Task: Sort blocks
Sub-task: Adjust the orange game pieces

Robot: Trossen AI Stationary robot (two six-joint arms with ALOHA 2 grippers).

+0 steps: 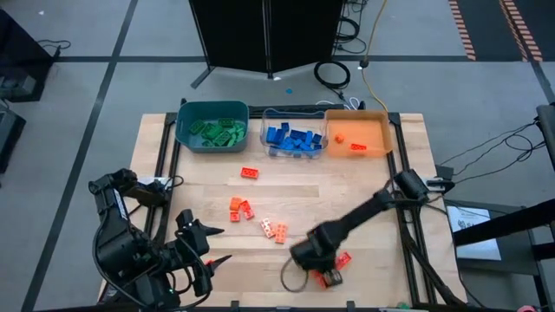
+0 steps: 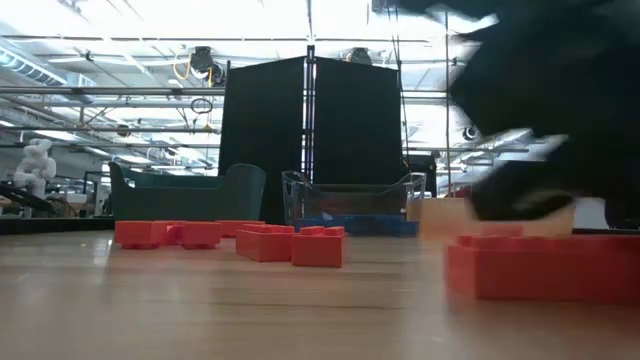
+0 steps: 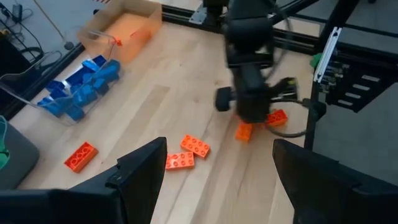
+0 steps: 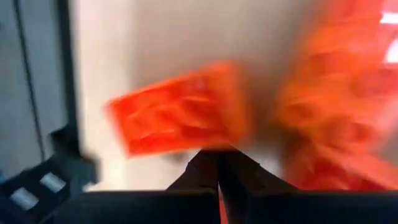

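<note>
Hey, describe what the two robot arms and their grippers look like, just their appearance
Both arms are black, built of chunky rounded joints and straight links. The left gripper ends in two pointed, tapering black fingers, broad and flat seen from its wrist. The right gripper has narrow dark fingers; a black cable loops beside its wrist. No markings are legible.

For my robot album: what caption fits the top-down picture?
Right pincer shut beside orange bricks; left pincer waits open.
</note>
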